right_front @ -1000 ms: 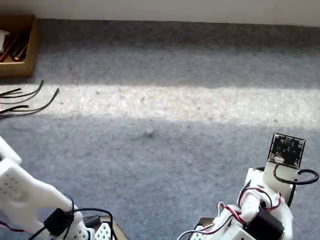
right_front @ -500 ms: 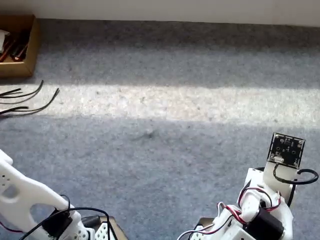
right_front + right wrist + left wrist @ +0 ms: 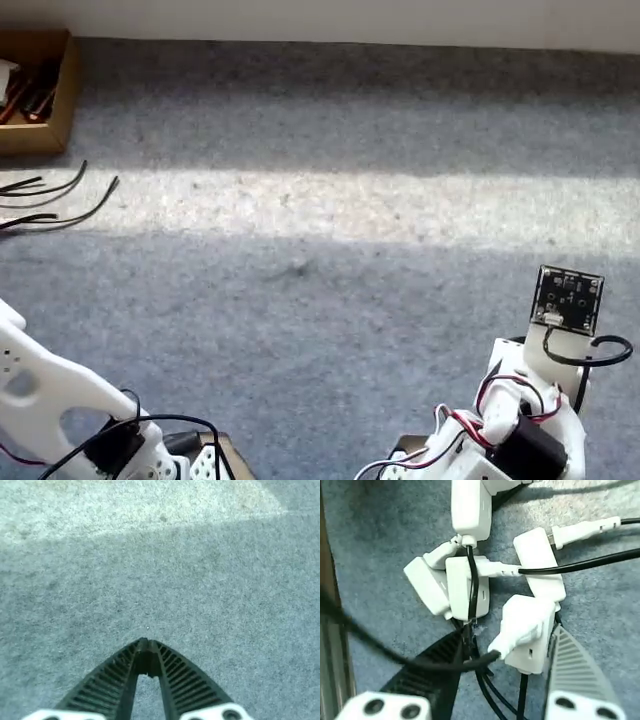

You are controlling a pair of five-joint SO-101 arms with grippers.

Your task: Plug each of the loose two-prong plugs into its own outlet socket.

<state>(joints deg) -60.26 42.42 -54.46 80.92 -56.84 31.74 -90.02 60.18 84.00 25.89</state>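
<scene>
Several white outlet blocks lie in a cluster on the blue-grey carpet in the left wrist view, tangled with black and white cords. A white two-prong plug (image 3: 582,528) lies by the end of one block (image 3: 538,560). Another white plug (image 3: 496,570) on a black cord rests between two blocks. My left gripper (image 3: 510,636) is open, its fingers on either side of the nearest block (image 3: 527,630). My right gripper (image 3: 145,656) is shut, holding nothing, above bare carpet. In the high view the left arm (image 3: 60,400) and right arm (image 3: 530,420) sit at the near edge.
A cardboard box (image 3: 38,95) with cables stands at the far left corner. Loose black wires (image 3: 55,200) lie on the carpet just in front of it. A band of sunlight (image 3: 350,205) crosses the carpet's middle.
The left arm has dropped lower and further towards the near left corner. The right arm's wrist camera has edged slightly up and left.
</scene>
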